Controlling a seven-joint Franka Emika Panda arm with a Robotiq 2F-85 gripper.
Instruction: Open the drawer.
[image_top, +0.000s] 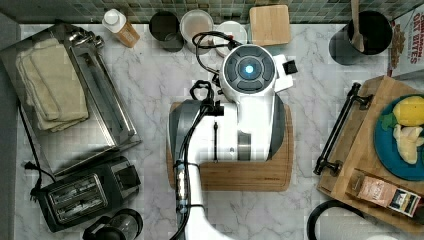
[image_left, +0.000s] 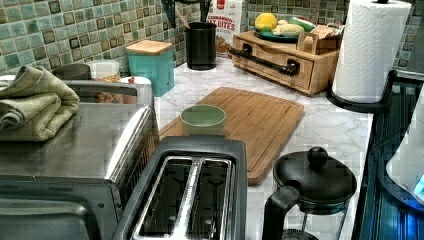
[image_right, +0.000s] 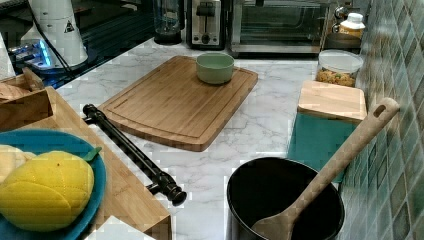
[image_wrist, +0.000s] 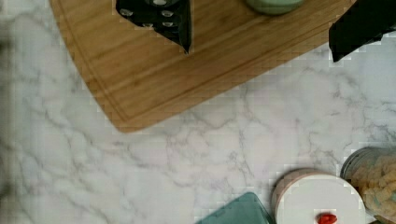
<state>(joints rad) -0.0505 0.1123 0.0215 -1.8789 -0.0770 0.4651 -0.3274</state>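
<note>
While fingers (image_wrist: 259, 35) hang apart above the cutting board (image_wrist: 140, 70), marble counter (image_wrist: 187, 154), drawer (image_left: 280, 62) seemingly closed, tiled wall (image_left: 75, 30).

- Cereal box (image_left: 225, 22), standing against the tiled wall in the left view: dark red lettering reads "BITES", with a partly cut word above it ending in "MON"; a small red emblem sits at the box top, not legible.
- Same cereal box (image_top: 406, 42) in the top view's upper right corner: "BITES" legible, read sideways.
- Robot base (image_right: 59, 31) in the right view: one small dark triangular sign on the white housing; its symbol cannot be made out.
- Small packet (image_top: 385, 193) on the wooden drawer unit, top view: print illegible.
</note>
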